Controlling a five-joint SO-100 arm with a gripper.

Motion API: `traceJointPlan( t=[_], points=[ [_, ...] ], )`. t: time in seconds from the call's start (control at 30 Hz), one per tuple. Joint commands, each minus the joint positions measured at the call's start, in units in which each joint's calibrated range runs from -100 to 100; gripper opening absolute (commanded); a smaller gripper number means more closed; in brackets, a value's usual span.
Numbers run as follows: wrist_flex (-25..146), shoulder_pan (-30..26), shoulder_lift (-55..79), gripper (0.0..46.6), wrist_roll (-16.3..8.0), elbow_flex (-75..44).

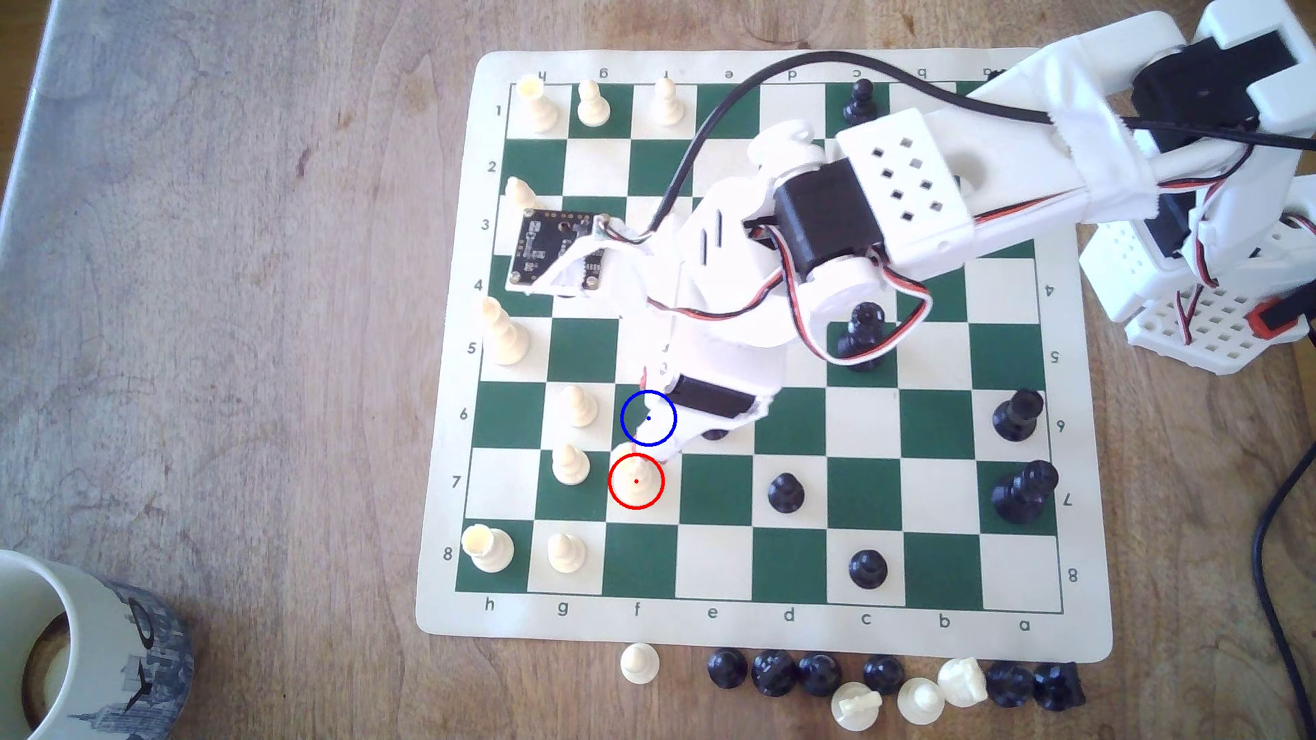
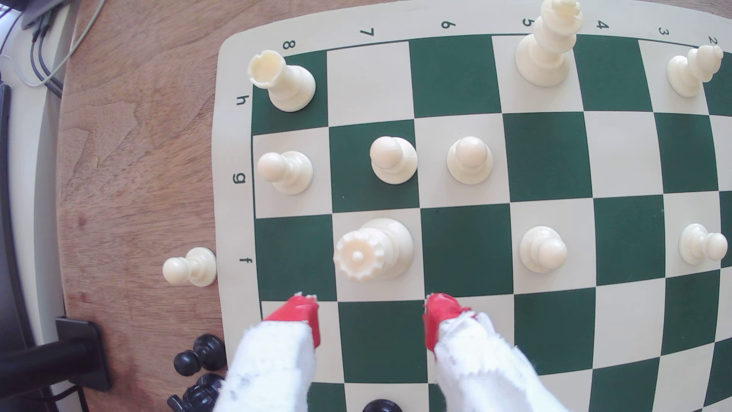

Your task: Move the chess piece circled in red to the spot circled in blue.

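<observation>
Cream-white queen point(image 2: 372, 249) on the cream f7 square, lower centre of the exterior view inside a red ring, one square from the blue-ringed dark green f6 square point(image 1: 648, 418) just above it in that frame. Pincer point(image 2: 370, 317) spread wide and empty in the wrist view, red-tipped fingers point(image 2: 305, 313) wrapped in white cloth-like padding, poised just short of the queen and not touching it. Crowned head with a notched rim and small centre ball, narrow waist, broad round base. Smooth moulded plastic, probably light, rigid and a little slippery; likely to tip if nudged high, so best pinched low on the waist or just under the crown, jaws to either side. Close company: cream pawns point(image 2: 393, 158) on g7 and g6, another on f5, little room for a wide sweep. Flexible roll-up board point(image 1: 1082, 633) with printed letters and numbers, flat on a worn wooden table point(image 1: 249, 320). Captured black and cream pieces point(image 1: 883, 679) in a row along the lower edge of the exterior frame; patterned mug point(image 1: 100, 647) in the lower left corner.
</observation>
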Motion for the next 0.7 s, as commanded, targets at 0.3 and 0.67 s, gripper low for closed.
traceJointPlan(
  t=[0.3,0.67],
  points=[
    [-2.79,-0.51,7.58,14.1,-0.05,-10.76],
    [-3.53,-0.20,11.57,13.6,0.05,-12.84]
  ],
)
